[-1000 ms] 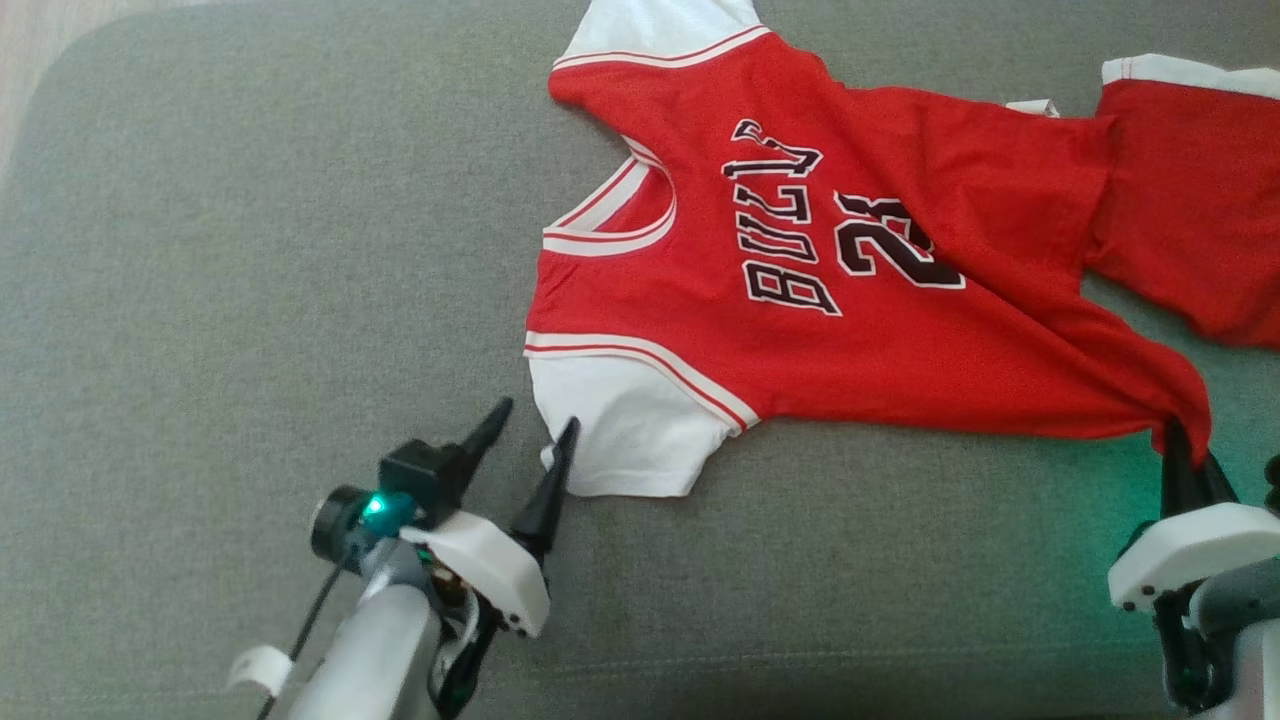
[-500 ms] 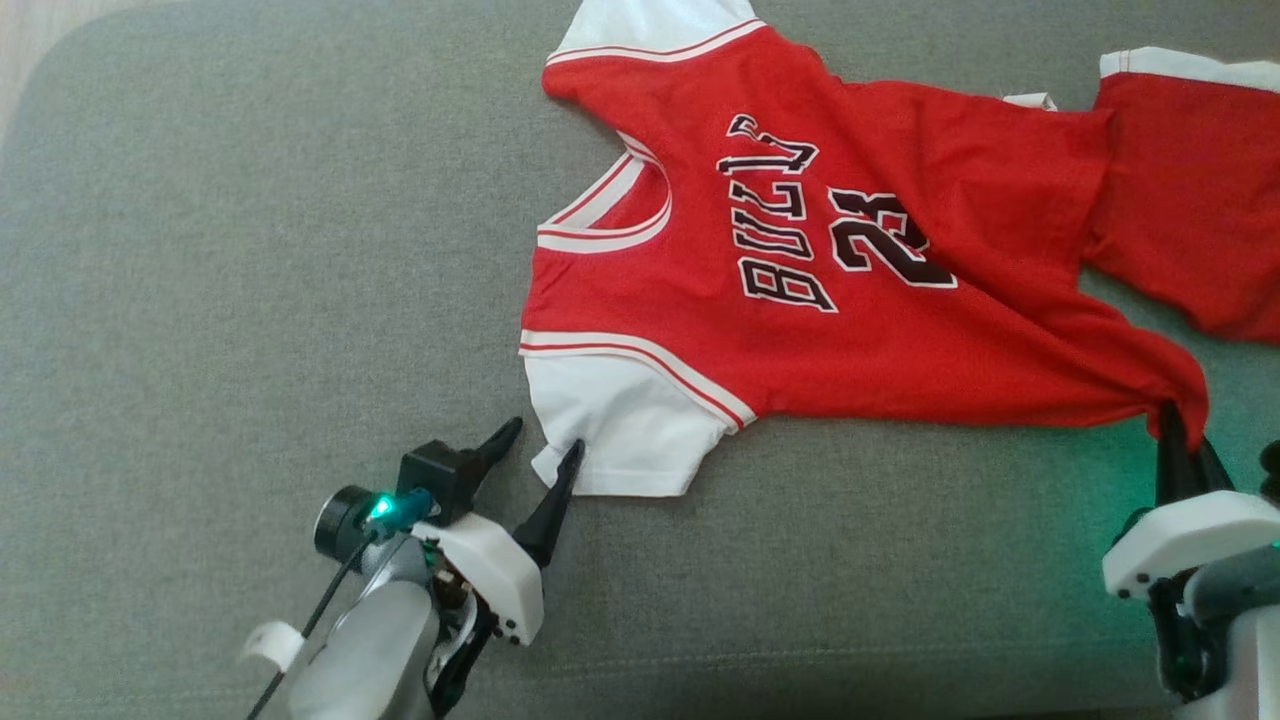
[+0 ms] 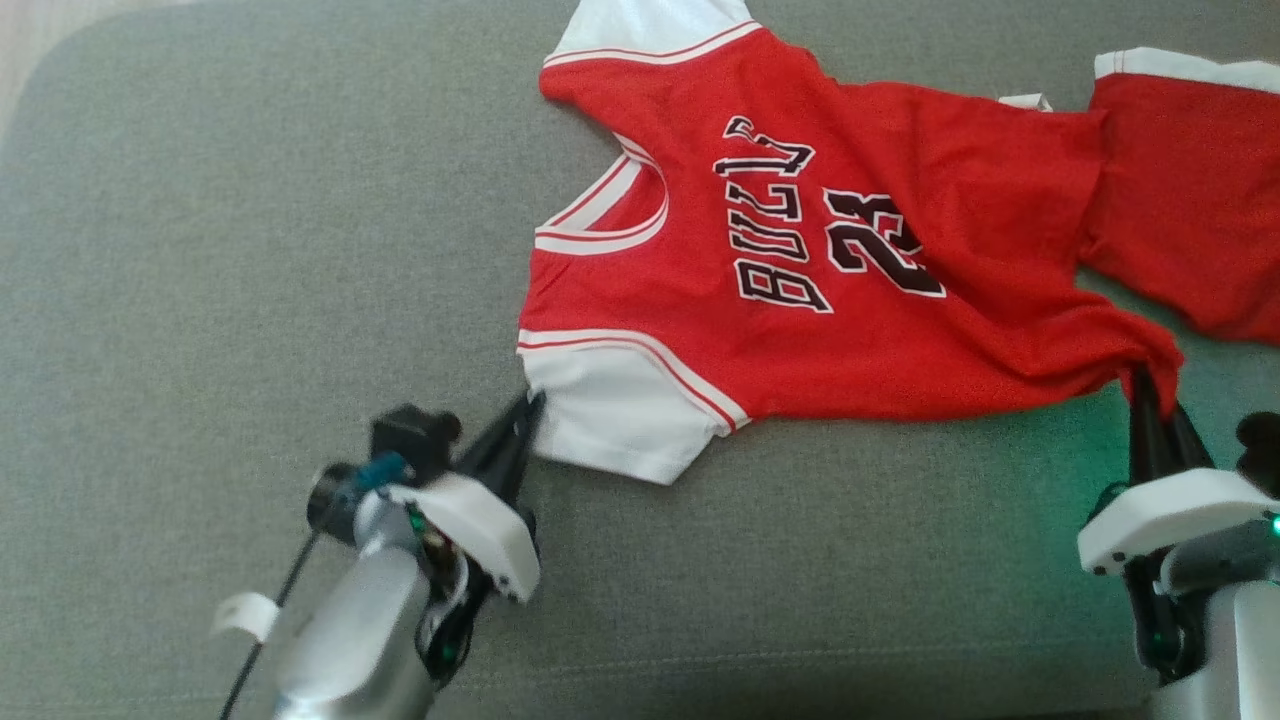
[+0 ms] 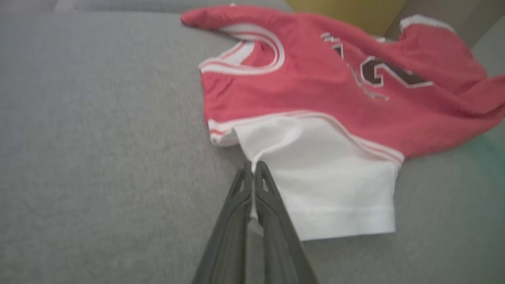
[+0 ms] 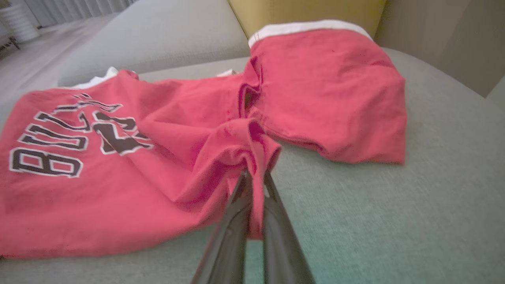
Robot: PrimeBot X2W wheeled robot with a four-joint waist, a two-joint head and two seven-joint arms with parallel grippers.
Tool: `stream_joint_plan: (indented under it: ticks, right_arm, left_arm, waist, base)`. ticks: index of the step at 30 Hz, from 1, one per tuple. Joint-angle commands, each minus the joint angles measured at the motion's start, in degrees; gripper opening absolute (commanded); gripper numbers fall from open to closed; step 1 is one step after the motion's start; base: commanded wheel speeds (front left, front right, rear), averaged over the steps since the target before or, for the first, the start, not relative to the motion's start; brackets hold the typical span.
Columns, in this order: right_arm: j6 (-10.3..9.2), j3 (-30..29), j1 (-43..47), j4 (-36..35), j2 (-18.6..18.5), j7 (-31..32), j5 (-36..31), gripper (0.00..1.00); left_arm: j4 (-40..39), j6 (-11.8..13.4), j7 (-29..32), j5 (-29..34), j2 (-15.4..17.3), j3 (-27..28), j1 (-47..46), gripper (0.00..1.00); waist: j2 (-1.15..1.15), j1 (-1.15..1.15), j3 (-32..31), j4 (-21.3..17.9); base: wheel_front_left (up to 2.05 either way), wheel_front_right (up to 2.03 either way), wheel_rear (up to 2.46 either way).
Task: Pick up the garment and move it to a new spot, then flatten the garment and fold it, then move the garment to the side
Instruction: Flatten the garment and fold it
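Note:
The garment is a red jersey with white sleeves and black lettering, lying spread on a grey cushion. My left gripper is shut on the edge of the near white sleeve, and the wrist view shows its fingers pinching a ridge of white cloth. At the right, my right gripper is shut on the garment's red lower corner, which bunches up around the closed fingers. The garment lies on the cushion between the two grips.
Red shorts with a white waistband lie at the right, touching the jersey. A yellow cushion stands behind them. Bare grey cushion stretches to the left and along the front edge.
My left gripper moved onto the white sleeve's edge and shut on it; the sleeve is creased. The right gripper, still holding the red corner, shifted slightly up in the view.

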Motion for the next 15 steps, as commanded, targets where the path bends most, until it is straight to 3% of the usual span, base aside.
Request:
stream_joint_plan:
  ticks: [1, 8, 15]
  right_arm:
    - [0.37, 2.4, -2.4, -3.3, -0.5, -1.2, 1.0, 0.00]
    - [0.37, 7.1, -7.0, -9.4, -1.0, -1.6, 3.1, 0.00]
    - [0.37, 12.2, -15.1, -12.9, -4.3, -2.0, 5.7, 0.00]
  left_arm:
    - [-4.5, 0.0, -1.0, -1.4, 0.5, 3.6, -2.1, 0.00]
    - [-21.9, -0.2, -1.2, -7.0, 0.2, 12.9, -1.7, 0.00]
    - [-32.4, -0.1, -0.9, -10.1, 0.3, 16.6, -3.1, 0.00]
  waist:
    - [0.00, 0.00, -0.5, 0.3]
    - [0.00, 0.00, -2.7, 0.9]
    - [0.00, 0.00, -5.4, 0.8]
  base:
    - [0.00, 0.00, 0.00]
    - [0.00, 0.00, 0.00]
    - [0.00, 0.00, 0.00]
